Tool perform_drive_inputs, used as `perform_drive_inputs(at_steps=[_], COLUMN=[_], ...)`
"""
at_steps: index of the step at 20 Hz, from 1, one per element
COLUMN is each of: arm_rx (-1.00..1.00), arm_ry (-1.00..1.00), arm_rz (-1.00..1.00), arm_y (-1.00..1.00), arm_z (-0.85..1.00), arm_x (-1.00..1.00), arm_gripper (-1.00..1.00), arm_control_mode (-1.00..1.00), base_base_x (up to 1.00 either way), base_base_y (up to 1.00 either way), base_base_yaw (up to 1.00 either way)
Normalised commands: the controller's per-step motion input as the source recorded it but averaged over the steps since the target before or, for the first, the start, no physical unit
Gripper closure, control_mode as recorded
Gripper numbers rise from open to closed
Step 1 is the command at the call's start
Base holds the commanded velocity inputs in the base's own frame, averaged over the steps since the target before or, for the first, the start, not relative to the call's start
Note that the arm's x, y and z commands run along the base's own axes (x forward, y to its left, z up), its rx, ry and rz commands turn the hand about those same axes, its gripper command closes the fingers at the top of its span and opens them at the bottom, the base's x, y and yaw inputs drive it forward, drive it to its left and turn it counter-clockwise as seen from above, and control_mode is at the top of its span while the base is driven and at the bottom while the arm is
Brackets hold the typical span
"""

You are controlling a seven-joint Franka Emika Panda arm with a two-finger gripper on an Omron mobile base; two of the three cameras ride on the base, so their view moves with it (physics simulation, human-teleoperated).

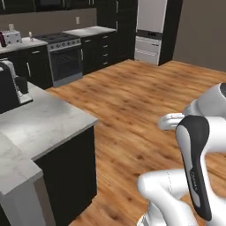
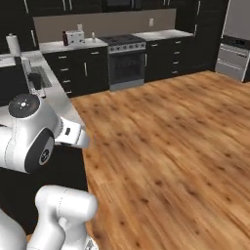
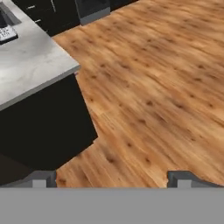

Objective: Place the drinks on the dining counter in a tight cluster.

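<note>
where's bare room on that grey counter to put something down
Free: the counter's near corner, bordered by its front and right edges. The same bare corner shows in the hand view, beyond the open pincer. Crowded: the far left end, where a coffee machine stands.

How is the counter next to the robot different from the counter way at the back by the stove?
The near counter has a mottled grey top and its end juts into the wood floor; the far counter is paler and runs along the back wall. The far counter carries a toaster; the near counter's end is bare. Both sit on dark cabinets.
</note>
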Motion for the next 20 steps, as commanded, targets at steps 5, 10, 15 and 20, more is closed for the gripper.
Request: perform_drive_inputs(at_steps=[5, 10, 15, 20], arm_rx=[0.0, 0.0, 0.0, 0.0], arm_ry=[0.0, 0.0, 0.0, 0.0], arm_rz=[0.0, 0.0, 0.0, 0.0], arm_y=[0.0, 0.0, 0.0, 0.0], arm_z=[0.0, 0.0, 0.0, 0.0], arm_x=[0.0, 0.0, 0.0, 0.0], arm_gripper=[-1.0, -1.0, -1.0, -1.0], arm_control_mode=[1.0, 1.0, 1.0, 1.0], base_base_x=[1.0, 1.0, 1.0, 0.73], base_base_y=[-0.23, -0.29, -0.69, -1.0], base_base_yaw=[0.59, 0.58, 0.39, 0.2])
